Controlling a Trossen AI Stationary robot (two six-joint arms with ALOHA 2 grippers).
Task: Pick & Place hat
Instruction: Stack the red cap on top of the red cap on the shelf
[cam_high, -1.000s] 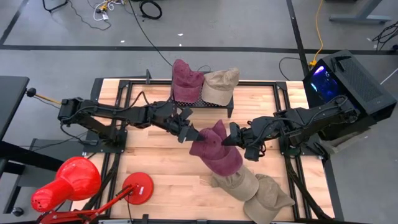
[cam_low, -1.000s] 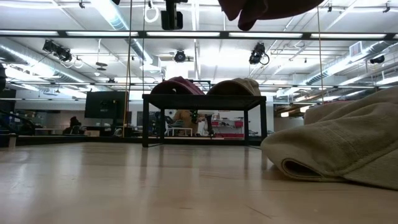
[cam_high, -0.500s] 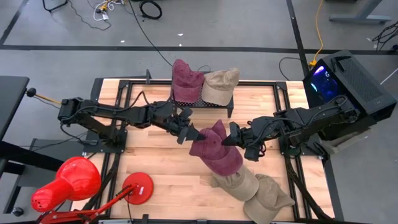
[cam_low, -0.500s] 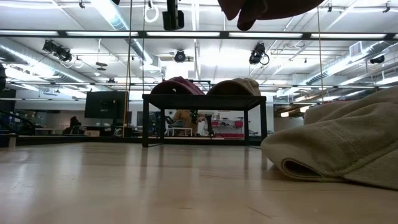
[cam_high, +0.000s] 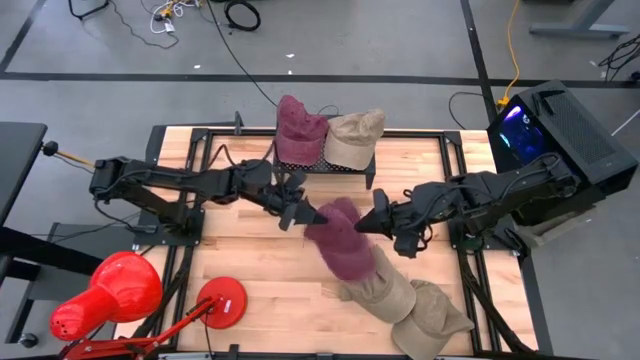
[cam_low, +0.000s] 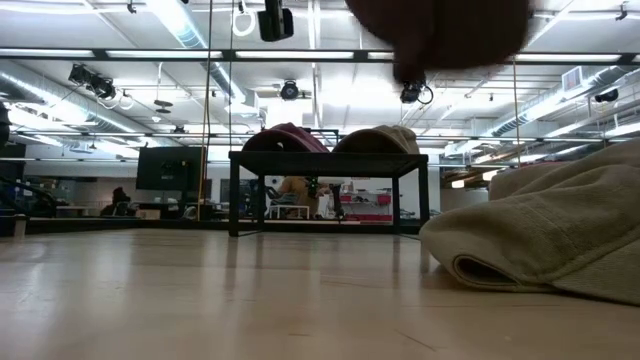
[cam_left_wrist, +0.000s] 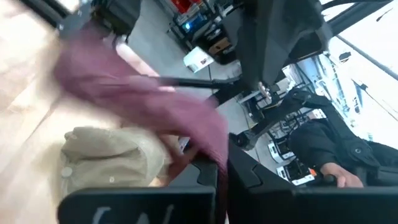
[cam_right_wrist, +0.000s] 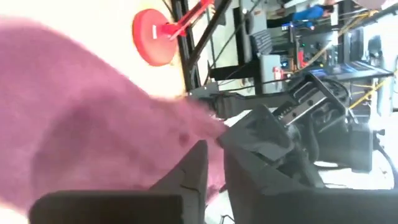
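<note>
A maroon hat (cam_high: 345, 248) hangs blurred above the table's middle, over a tan hat (cam_high: 385, 290) that lies on the wood. My left gripper (cam_high: 305, 213) reaches in from the left and is shut on it. My right gripper (cam_high: 374, 222) stands at the hat's right side with its fingers a little apart. The hat (cam_right_wrist: 93, 118) fills that wrist's view up to the fingertips. On a black rack (cam_high: 340, 168) at the far edge sit another maroon hat (cam_high: 300, 128) and a tan one (cam_high: 355, 135). The low view shows the held hat (cam_low: 440, 30) at the picture's top. My left gripper pinches a fold of the maroon hat's edge (cam_left_wrist: 219, 163) between its two fingers, coming about level from the table's left. The hat hangs off the fingers toward the right and down, clear of the table. My right gripper: I cannot tell whether its fingertips (cam_right_wrist: 198, 163) touch the hat.
A second tan hat (cam_high: 432, 318) lies at the near right, large in the low view (cam_low: 540, 240). A red desk lamp (cam_high: 110, 290) with its round base (cam_high: 222, 300) stands near left. A black box with a lit screen (cam_high: 560, 125) sits beyond the right edge.
The maroon hat has sagged down, swung to the left and is now blurred. Its right side has dropped away from my right gripper, while its left edge has stayed at my left gripper. My right wrist has turned slightly.
</note>
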